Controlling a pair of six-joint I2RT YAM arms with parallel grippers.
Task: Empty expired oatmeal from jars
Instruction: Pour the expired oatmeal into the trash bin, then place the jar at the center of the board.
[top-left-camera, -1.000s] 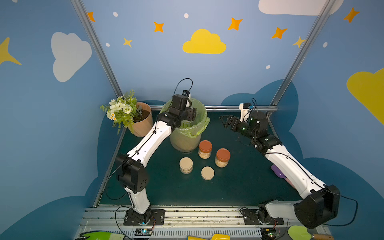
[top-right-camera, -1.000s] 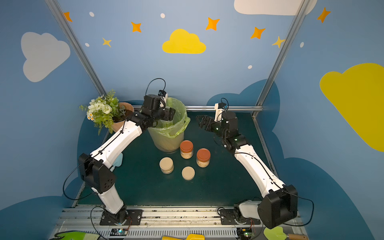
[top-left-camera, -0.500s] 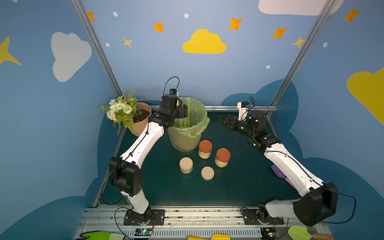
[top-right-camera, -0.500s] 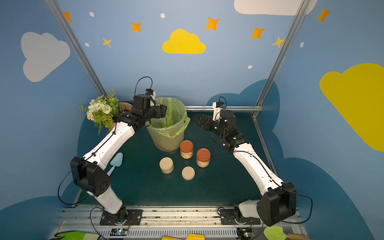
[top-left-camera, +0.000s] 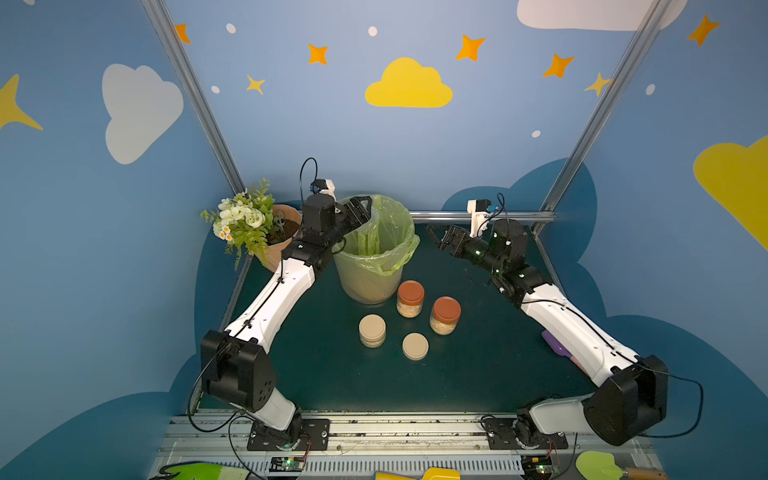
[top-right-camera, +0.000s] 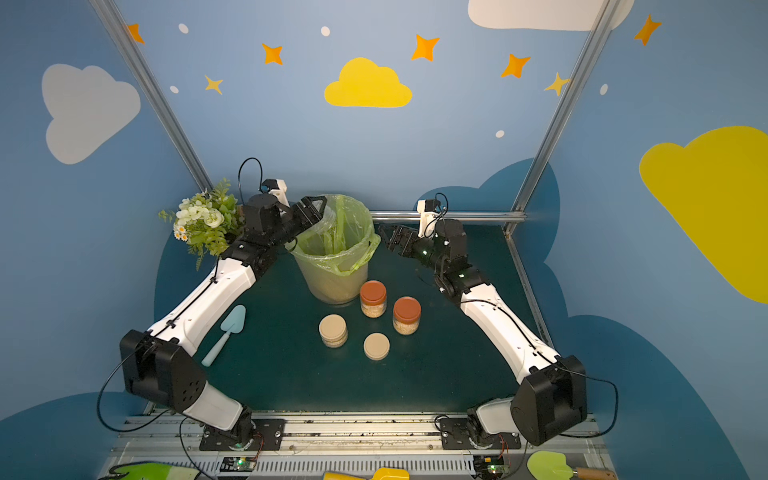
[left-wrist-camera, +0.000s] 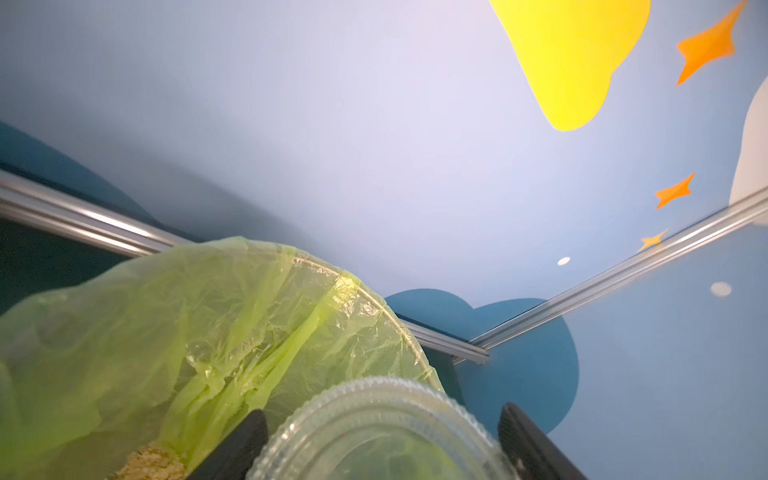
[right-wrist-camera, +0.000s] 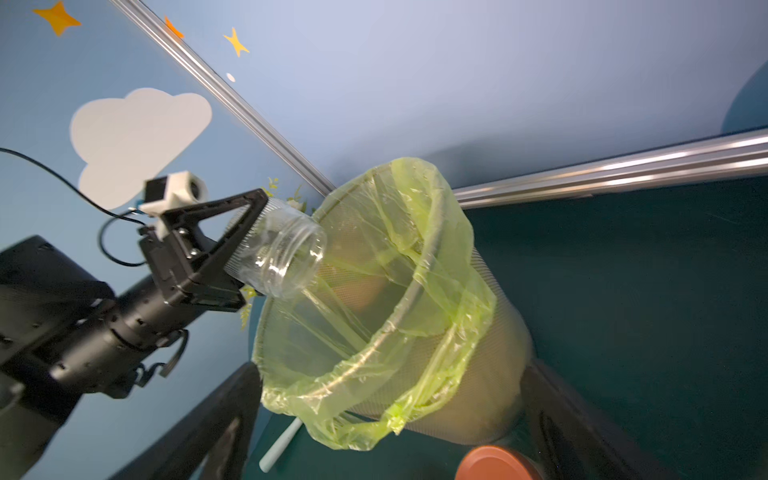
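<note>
Jar (right-wrist-camera: 286, 253): clear glass, lidless, empty

Obstacles: lined bin (top-left-camera: 376, 266) mid-rear; jars (top-left-camera: 410, 298) and flat beige lid (top-left-camera: 414, 345) clustered just before it; flower pot (top-left-camera: 272, 255) rear-left. Passable: mat (top-left-camera: 478, 374) right of cluster.

Glossy clear jar (right-wrist-camera: 286, 257), crinkly plastic bag (right-wrist-camera: 440, 257)

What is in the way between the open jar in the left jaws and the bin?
Nothing visible. The jar is tilted at the rim of the bin, mouth toward the opening, and the green bag lining it hangs open there.
</note>
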